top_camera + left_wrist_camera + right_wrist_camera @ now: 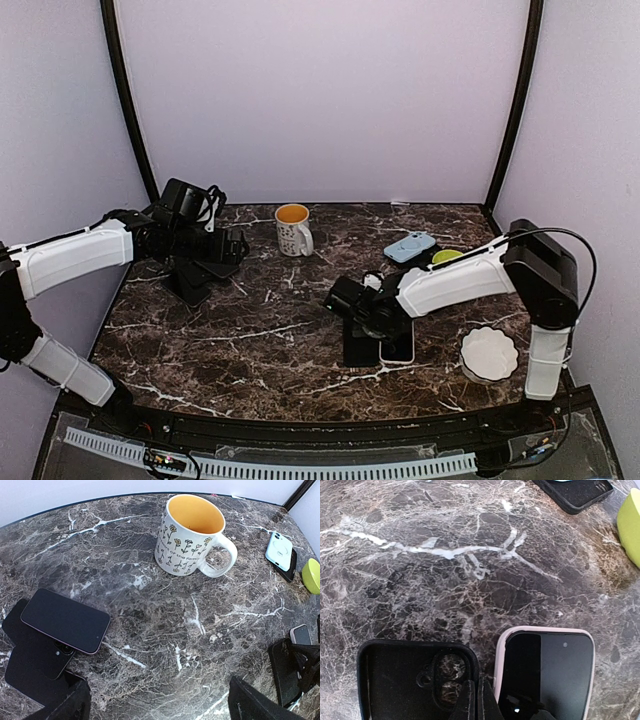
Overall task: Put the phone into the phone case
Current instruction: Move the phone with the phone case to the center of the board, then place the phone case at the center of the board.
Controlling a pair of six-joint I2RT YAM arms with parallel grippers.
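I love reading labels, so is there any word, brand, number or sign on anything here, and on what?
White ceramic mug with a yellow inside and flower drawings: one line of small dark print under the flowers, too small and blurred to quote with certainty.
Nothing else in these views shows readable text, a brand or a number.

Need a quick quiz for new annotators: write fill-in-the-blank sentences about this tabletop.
1. The right gripper has its jaws ___.
2. In the right wrist view, the empty black case lies to the ___ of the pink-edged phone.
3. The left gripper has its jaws ___.
4. The white mug is printed with small ___.
Missing words: shut; left; open; flowers.
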